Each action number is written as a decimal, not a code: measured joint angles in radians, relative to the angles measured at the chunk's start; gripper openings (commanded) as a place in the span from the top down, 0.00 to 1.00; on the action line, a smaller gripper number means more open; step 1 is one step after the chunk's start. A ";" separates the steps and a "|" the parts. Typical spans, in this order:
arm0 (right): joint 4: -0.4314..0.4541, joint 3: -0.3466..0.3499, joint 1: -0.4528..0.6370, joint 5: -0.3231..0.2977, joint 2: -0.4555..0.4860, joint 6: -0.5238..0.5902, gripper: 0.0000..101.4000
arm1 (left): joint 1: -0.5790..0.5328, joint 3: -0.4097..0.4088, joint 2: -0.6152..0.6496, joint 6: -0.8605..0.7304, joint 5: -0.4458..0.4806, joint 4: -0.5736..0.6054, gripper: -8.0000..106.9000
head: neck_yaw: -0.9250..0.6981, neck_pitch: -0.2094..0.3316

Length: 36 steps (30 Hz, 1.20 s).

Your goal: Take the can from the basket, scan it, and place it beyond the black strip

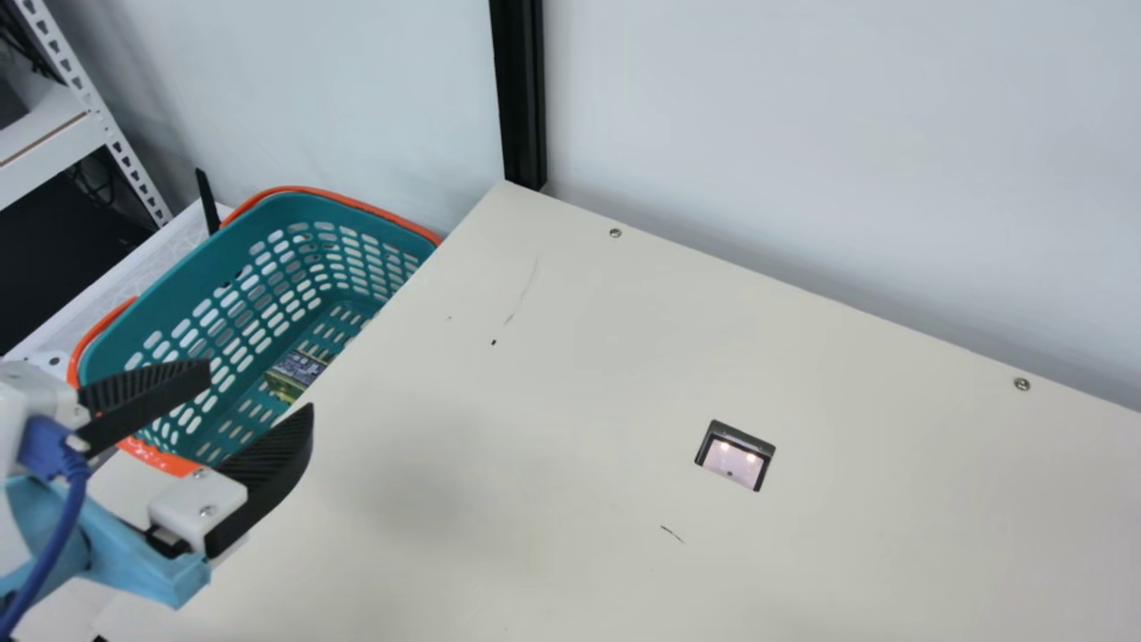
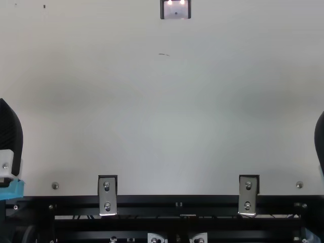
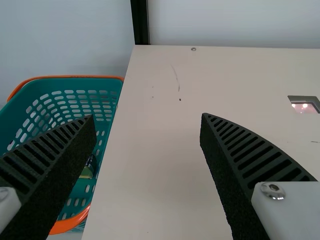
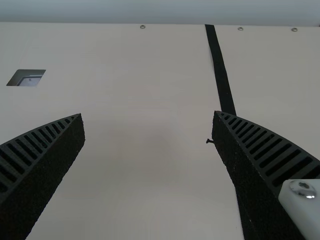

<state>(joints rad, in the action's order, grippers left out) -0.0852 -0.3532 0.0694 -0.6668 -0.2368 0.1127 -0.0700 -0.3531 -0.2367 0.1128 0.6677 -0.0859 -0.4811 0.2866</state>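
In the main view, your left gripper (image 1: 260,388) was at the lower left, by the near end of a teal basket (image 1: 147,312) with an orange rim. Its two black ribbed fingers were spread apart, with nothing between the tips. The basket sat just beside the left edge of the cream table (image 1: 535,553). Inside it, on the slotted floor near the table side, was the can (image 1: 296,372), blue and yellowish, partly hidden by the table's edge. You could not tell for sure whether it stood or lay.

In the left wrist view, one finger of your left gripper (image 3: 148,116) crossed in front of the basket and the other in front of the table; the can showed just beside the first finger's tip.

A small scanner window (image 1: 735,456) with two glowing lights was set into the table, well apart from the basket. A black post (image 1: 520,98) rose behind the table's far corner.

Your right gripper (image 2: 320,139) was at the right edge of the top view. In the right wrist view, its fingers were wide apart and empty, and one partly covered the black strip (image 4: 220,70) that ran along the table.
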 measured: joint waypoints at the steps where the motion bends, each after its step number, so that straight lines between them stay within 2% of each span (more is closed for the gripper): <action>1: 0.000 0.000 0.000 0.000 0.000 0.000 0.00 | 0.000 0.000 0.000 0.000 0.000 0.000 0.15 | 0.000 0.000; 14: 0.000 0.000 0.000 0.000 0.000 0.000 0.00 | -0.005 0.000 0.002 0.001 0.010 -0.006 0.15 | 0.000 -0.005; 19: 0.000 0.000 0.000 0.000 0.000 0.000 0.00 | 0.031 -0.038 -0.077 0.014 -0.038 0.016 0.15 | 0.000 0.000; 25: 0.000 0.000 0.000 0.000 0.000 0.000 0.00 | 0.069 -0.132 -0.210 0.077 -0.064 0.018 0.15 | -0.005 0.000; 36: 0.000 0.000 0.000 0.000 0.000 0.000 0.00 | 0.171 -0.366 -0.542 0.165 -0.074 0.045 0.15 | -0.005 0.000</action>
<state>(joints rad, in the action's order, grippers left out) -0.0852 -0.3532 0.0694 -0.6668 -0.2368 0.1127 0.1009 -0.7188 -0.7786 0.2782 0.5935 -0.0410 -0.4862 0.2866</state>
